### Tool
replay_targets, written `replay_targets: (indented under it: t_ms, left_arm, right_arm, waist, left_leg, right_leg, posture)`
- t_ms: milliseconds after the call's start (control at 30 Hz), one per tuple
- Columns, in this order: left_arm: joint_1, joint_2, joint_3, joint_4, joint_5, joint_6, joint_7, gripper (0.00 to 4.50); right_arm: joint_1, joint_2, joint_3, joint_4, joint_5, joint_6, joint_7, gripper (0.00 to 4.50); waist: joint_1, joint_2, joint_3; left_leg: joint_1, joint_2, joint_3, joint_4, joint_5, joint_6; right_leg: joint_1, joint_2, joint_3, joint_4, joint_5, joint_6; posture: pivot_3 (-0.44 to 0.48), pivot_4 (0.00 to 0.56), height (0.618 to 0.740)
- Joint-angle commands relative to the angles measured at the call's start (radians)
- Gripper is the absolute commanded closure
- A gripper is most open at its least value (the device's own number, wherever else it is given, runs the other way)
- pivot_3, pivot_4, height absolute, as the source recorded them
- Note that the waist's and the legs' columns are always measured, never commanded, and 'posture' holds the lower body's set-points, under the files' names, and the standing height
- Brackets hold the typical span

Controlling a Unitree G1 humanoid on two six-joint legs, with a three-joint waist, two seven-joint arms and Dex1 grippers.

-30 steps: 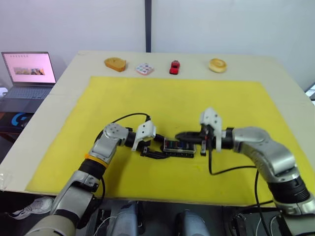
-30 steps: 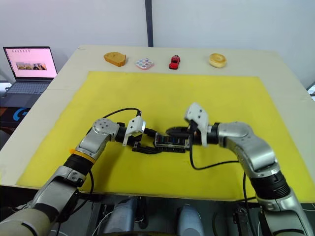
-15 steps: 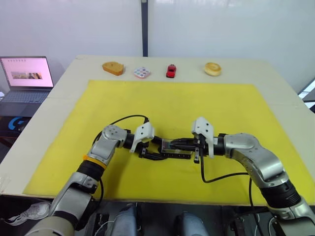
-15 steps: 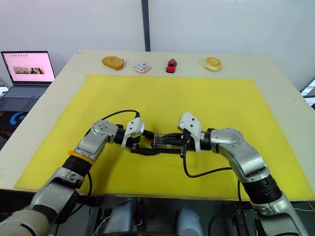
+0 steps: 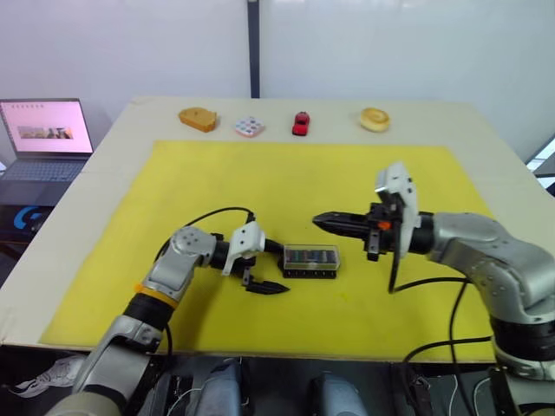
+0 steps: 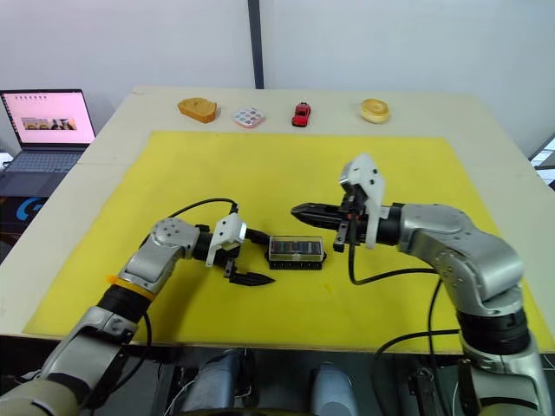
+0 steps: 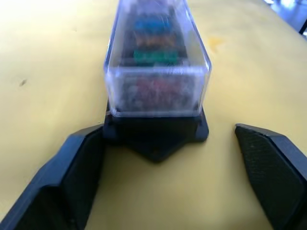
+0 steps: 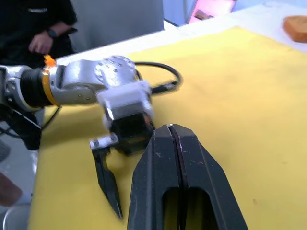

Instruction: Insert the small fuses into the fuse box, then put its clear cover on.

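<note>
Fuse box (image 5: 311,259) sits near the bench's front edge, clear cover (image 7: 157,62) on, fuses inside. My left end effector (image 7: 168,177) gapes wide beside it; right end effector (image 5: 323,223) pinched empty, above.

We see a black fuse box (image 5: 311,260) under a colourless clear cover (image 7: 157,62), teal, amber, green and red fuses (image 7: 149,48) inside, on a yellow mat (image 5: 260,182) over a beige desk (image 5: 451,121).

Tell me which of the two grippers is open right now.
The left gripper: its fingers are spread wide on either side of the fuse box. The right gripper has its fingers pressed together.
</note>
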Motion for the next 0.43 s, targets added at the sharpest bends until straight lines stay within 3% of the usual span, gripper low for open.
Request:
replay_targets:
  t_ms: [33, 200, 433]
  left_arm:
    - [0.146, 0.188, 0.060, -0.216, -0.101, 0.161, -0.103, 0.01]
    - [0.324, 0.375, 0.263, -0.410, -0.267, 0.377, -0.035, 0.01]
    - [0.386, 0.385, 0.479, -0.338, -0.298, 0.422, 0.156, 0.01]
  right_arm:
    - [0.058, -0.074, -0.141, -0.020, 0.036, 0.021, -0.016, 4.50]
    - [0.242, -0.156, -0.235, 0.036, -0.057, -0.078, 0.013, 4.50]
    - [0.357, -0.185, -0.266, 0.137, -0.161, -0.223, 0.035, 4.50]
  waist:
    - [-0.009, 0.000, 0.000]
    - [-0.019, 0.002, 0.002]
    - [-0.001, 0.004, 0.005]
  left_leg:
    - [0.000, 0.000, 0.001, -0.002, 0.000, 0.000]
    - [0.001, 0.001, 0.000, -0.006, 0.002, -0.003]
    - [0.002, 0.001, -0.001, -0.003, 0.002, -0.004]
  right_leg:
    - [-0.001, 0.000, 0.000, 0.000, 0.000, -0.001]
    - [-0.003, 0.002, 0.001, 0.001, -0.003, -0.005]
    - [-0.005, 0.002, 0.000, 0.001, -0.003, -0.004]
  posture:
    - [0.000, 0.150, 0.740]
    - [0.000, 0.150, 0.740]
    - [0.000, 0.150, 0.740]
